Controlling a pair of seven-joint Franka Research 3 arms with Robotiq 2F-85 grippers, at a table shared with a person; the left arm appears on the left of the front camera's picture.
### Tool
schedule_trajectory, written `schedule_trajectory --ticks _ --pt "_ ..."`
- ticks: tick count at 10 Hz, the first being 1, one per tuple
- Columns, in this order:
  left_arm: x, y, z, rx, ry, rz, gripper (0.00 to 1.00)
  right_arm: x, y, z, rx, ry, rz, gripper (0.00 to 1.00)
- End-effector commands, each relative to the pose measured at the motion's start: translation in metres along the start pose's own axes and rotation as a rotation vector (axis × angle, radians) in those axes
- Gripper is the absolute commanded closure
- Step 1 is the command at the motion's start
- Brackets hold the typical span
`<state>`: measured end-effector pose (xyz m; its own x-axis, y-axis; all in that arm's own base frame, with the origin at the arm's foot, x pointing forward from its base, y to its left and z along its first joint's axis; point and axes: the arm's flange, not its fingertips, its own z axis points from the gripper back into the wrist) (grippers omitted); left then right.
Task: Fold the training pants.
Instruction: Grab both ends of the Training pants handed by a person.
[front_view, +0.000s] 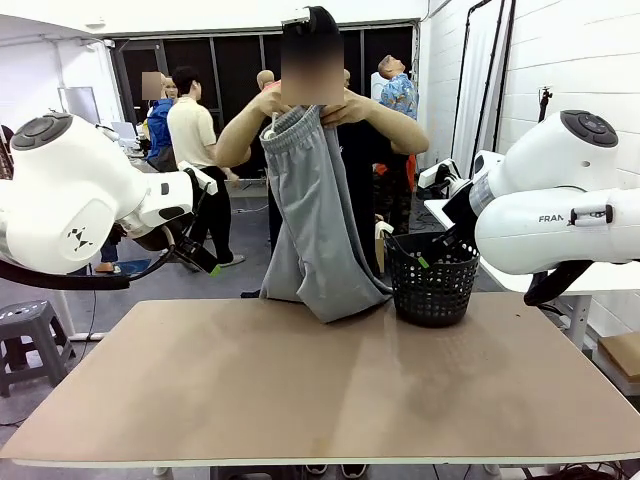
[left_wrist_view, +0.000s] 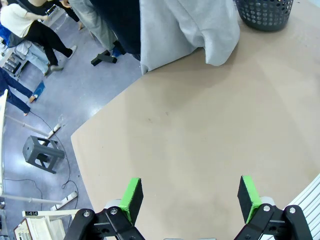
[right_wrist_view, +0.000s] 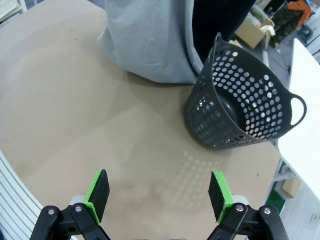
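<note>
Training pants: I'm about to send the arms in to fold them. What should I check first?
1. Pants laid flat: not ok; they hang upright, with the leg ends resting on the table.
2. Person's hands off the pants: not ok; both hold the waistband up.
3. Left gripper open and empty: ok.
4. Right gripper open and empty: ok.
5. Basket apart from the pants: cannot tell; it stands right beside the leg ends.
</note>
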<state>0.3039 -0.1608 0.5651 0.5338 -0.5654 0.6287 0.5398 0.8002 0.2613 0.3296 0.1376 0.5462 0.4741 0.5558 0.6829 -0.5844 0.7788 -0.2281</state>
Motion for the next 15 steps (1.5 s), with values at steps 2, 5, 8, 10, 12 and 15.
schedule_trajectory --ticks 2,5,8,10,12,15 --pt "0.0003 0.0002 0.0009 0.003 -0.002 -0.004 0.0 0.0001 0.0003 -0.0002 0.0 0.0 0.001 0.0" --pt "0.0003 0.0002 0.0009 0.003 -0.002 -0.004 0.0 0.0001 0.0003 -0.0002 0.0 0.0 0.001 0.0" --pt "0.0003 0.0002 0.0009 0.003 -0.002 -0.004 0.0 0.0001 0.0003 -0.0002 0.0 0.0 0.001 0.0" --pt "0.0003 0.0002 0.0009 0.003 -0.002 -0.004 0.0 0.0001 0.0003 -0.0002 0.0 0.0 0.001 0.0" --pt "0.0003 0.0002 0.0009 0.003 -0.002 -0.004 0.0 0.0001 0.0003 -0.0002 0.0 0.0 0.001 0.0" --pt "0.0003 0.0002 0.0009 0.003 -0.002 -0.004 0.0 0.0001 0.0003 -0.0002 0.0 0.0 0.001 0.0"
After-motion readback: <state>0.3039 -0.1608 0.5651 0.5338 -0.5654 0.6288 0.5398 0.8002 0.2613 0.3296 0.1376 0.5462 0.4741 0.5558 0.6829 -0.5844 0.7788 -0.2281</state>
